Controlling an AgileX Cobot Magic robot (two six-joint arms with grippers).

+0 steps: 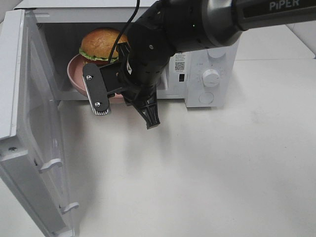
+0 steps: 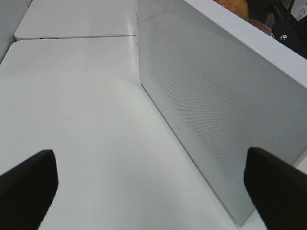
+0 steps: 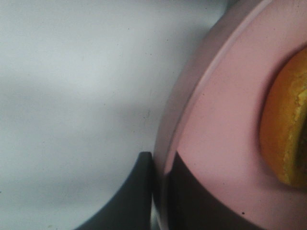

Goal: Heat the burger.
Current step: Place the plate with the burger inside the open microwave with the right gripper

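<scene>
Burger (image 1: 101, 42), its plate (image 1: 74, 71) in right claw (image 3: 160, 189)

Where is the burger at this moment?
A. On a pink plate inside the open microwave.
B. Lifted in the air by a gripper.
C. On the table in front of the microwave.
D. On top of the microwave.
A: the burger sits on the pink plate inside the microwave, whose door stands open.
</scene>
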